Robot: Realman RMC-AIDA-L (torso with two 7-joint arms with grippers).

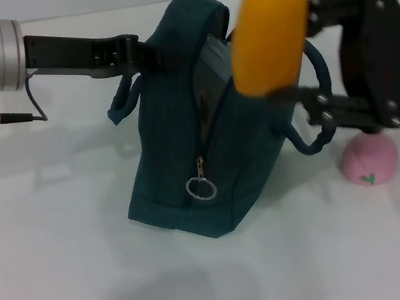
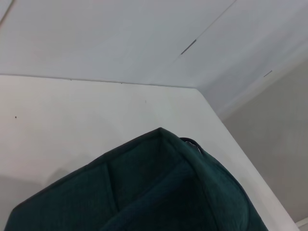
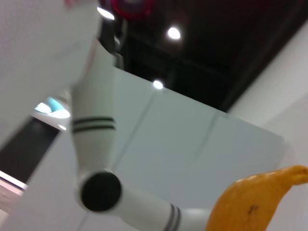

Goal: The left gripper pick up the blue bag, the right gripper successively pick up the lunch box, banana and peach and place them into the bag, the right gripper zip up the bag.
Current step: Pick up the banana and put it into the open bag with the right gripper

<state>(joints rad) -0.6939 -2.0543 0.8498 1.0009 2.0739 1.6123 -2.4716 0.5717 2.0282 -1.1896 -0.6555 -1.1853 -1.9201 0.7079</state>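
Note:
The blue bag (image 1: 199, 142) stands upright in the middle of the white table, its top open and its zipper pull (image 1: 201, 186) hanging on the front. My left gripper (image 1: 148, 53) is shut on the bag's upper rim. The bag's top also shows in the left wrist view (image 2: 159, 187). A dark grey box, probably the lunch box (image 1: 211, 64), shows inside the opening. My right gripper (image 1: 282, 91) is shut on the lower end of the banana (image 1: 269, 21) and holds it upright beside the bag's open top. The banana also shows in the right wrist view (image 3: 255, 202). The pink peach (image 1: 369, 160) lies on the table to the right of the bag.
The bag's handle loop (image 1: 321, 100) hangs by the right gripper's fingers. The table's far edge (image 2: 120, 83) shows in the left wrist view. The white table (image 1: 87, 251) stretches in front of and left of the bag.

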